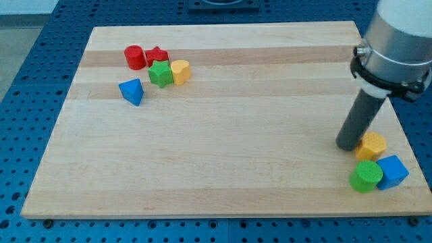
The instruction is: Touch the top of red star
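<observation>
The red star (157, 55) lies near the view's top left, between a red cylinder (135, 57) on its left and a yellow block (180, 71) at its lower right. A green star (160, 73) touches it from below. My tip (348, 144) rests on the board at the view's right, far from the red star. It stands just left of an orange block (372, 145).
A blue triangular block (132, 91) lies below the red cylinder. A green cylinder (366, 176) and a blue cube (392, 171) sit near the board's bottom right corner. The wooden board (223, 135) rests on a blue perforated table.
</observation>
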Available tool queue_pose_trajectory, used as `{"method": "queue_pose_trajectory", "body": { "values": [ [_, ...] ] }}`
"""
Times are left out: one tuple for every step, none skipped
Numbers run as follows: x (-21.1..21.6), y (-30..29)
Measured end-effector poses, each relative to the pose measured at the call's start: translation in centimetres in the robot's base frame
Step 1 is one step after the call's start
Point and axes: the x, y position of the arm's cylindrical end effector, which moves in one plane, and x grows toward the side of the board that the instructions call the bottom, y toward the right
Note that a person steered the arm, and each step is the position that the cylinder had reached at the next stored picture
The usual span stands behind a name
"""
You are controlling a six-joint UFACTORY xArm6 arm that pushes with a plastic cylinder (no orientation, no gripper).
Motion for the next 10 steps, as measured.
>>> {"method": "queue_pose_trajectory", "body": {
  "values": [
    [0.0,1.9],
    [-0.4,1.4],
    [-4.5,-2.0],
    [-11.2,-6.5],
    [-18.0,-13.3],
    [-23.8,-21.2],
    [-28.9,-28.8],
    [-30.2,-35.8],
    [-27.9,-37.4],
    [-24.9,-35.8]
  ]
}}
